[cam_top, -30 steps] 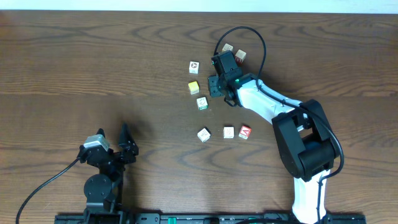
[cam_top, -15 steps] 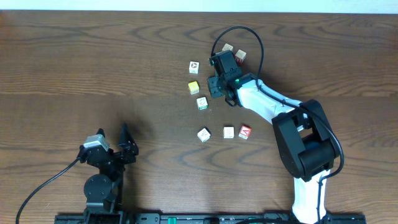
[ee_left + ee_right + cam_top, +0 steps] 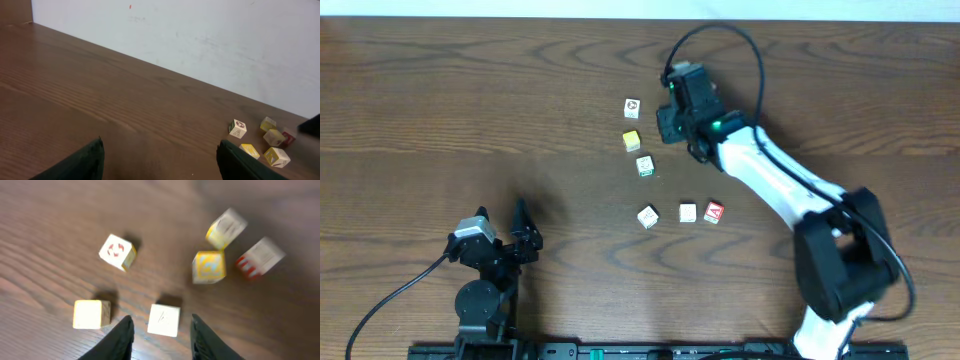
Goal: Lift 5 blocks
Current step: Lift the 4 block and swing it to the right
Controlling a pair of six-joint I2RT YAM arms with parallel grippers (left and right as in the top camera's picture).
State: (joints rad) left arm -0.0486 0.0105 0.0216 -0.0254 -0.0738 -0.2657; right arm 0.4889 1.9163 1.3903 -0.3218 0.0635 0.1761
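At one o'clock on the surface (image 3: 470, 100), the right gripper (image 3: 162, 326) is hovering above the blocks (image 3: 164, 315), narrowly parted. At seven o'clock, the left gripper (image 3: 160, 165) is sitting wide open.

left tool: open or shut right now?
Open. In the left wrist view the left tool has its fingers wide apart, with only bare table between them.
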